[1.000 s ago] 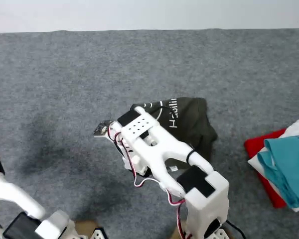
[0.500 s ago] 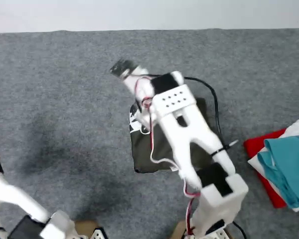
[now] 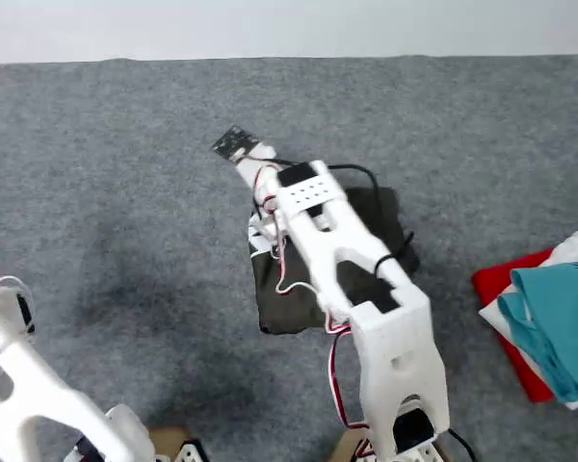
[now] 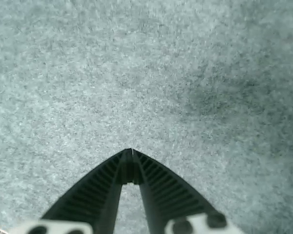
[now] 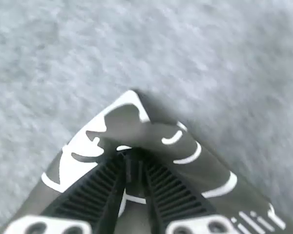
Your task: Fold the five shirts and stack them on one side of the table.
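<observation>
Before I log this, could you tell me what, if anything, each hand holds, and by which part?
The right hand seems shut on the dark shirt, near its white-printed corner. The left hand is shut on nothing.

Grey felt-covered table [image 3: 116, 164] meets a pale wall [image 3: 270, 27] behind.

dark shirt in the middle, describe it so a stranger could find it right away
On the grey table, look under the white arm in the middle. The dark shirt lies there alone, apart from the pile at the right edge. It is dark olive with white print; the pile is red, white and teal.
</observation>
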### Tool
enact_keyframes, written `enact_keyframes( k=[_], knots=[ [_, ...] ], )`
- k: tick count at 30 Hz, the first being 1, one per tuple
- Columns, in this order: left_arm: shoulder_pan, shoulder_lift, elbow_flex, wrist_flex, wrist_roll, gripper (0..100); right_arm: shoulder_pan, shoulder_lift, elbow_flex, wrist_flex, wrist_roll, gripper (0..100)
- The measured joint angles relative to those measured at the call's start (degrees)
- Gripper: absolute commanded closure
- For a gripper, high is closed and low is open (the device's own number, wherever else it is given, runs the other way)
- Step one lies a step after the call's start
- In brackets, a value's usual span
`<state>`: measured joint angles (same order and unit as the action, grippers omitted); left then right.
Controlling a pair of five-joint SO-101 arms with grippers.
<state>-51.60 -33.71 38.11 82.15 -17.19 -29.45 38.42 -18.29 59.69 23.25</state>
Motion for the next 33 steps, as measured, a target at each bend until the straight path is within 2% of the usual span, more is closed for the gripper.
enact_keyframes(
  k=[6,9,22,27,33],
  knots=[
    [0.00,-3.60,5.36,-2.64,0.00,100,-3.69,2.29,-7.03,0.62,0.00,98.8],
    [0.00,-5.45,5.80,-2.73,0.00,100,-4.13,2.29,-11.60,4.48,0.00,98.8],
    [0.00,-8.09,5.80,-2.73,0.00,100,-3.16,2.20,-39.56,39.91,0.00,98.8],
    [0.00,-8.09,5.80,-2.73,0.00,100,1.93,-0.53,-34.99,40.70,0.00,98.8],
    [0.00,-8.09,5.80,-2.73,0.00,100,5.54,-11.34,-15.82,40.79,-4.84,98.4]
  ],
)
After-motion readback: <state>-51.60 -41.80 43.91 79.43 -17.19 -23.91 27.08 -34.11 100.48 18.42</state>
